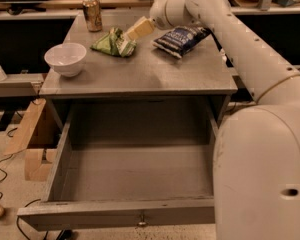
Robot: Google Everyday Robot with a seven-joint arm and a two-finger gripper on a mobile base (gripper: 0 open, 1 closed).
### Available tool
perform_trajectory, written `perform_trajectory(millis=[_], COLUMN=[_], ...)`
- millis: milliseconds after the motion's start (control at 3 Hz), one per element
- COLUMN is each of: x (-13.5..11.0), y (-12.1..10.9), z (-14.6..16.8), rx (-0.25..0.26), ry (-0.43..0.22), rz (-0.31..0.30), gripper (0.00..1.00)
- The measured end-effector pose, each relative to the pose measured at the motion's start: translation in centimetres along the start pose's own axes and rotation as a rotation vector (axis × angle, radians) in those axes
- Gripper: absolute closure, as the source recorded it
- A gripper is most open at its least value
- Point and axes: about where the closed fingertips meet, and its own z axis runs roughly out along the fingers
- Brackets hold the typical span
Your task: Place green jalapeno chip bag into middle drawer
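Note:
The green jalapeno chip bag [112, 43] lies crumpled on the grey tabletop, left of centre at the back. My gripper [139, 29] reaches in from the right and hangs just above the bag's right edge, its pale fingers pointing down-left toward it. The middle drawer [135, 215] is pulled wide out below the tabletop, its inside bare, with a small metal knob at the front centre.
A white bowl [65, 59] sits at the table's left edge. A soda can [92, 14] stands at the back left. A dark blue chip bag [181, 38] lies at the back right under my arm. An open cardboard box stands on the floor left of the drawer.

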Motion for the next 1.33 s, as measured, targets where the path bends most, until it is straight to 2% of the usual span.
perform_trajectory(millis=[333,667,1000,1333], x=[-0.5,-0.9,0.4,3.0], y=[2.6,4.0,5.7,6.9], z=[4.0,5.9,7.9,9.5], rx=[-0.071,-0.105,-0.141,-0.17], ry=[0.047,0.075,0.147,0.226], rz=[0.024,0.039,0.064,0.122], gripper=[0.0,0.0,0.0,0.04])
